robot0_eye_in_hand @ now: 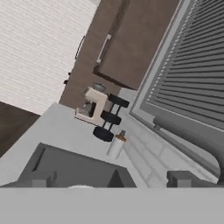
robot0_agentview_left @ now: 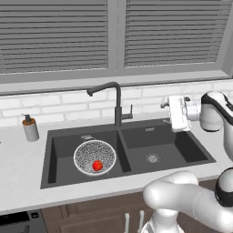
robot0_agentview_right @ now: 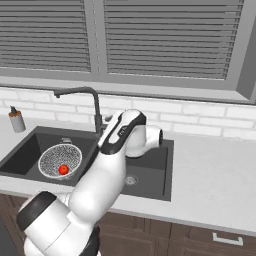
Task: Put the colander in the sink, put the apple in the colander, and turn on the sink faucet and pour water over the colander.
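- The colander [robot0_agentview_left: 94,157] sits in the left basin of the sink [robot0_agentview_left: 182,150], with the apple [robot0_agentview_left: 97,165] lying inside it near its front rim.
- The sink faucet [robot0_agentview_left: 117,102] stands behind the divider between the basins, its spout reaching over the left basin.
- The pincer [robot0_agentview_left: 164,105] hangs above the sink's right basin, right of the faucet, jaws spread wide and holding nothing.
- A soap dispenser [robot0_agentview_left: 30,128] stands on the worktop [robot0_agentview_left: 18,159] left of the sink.
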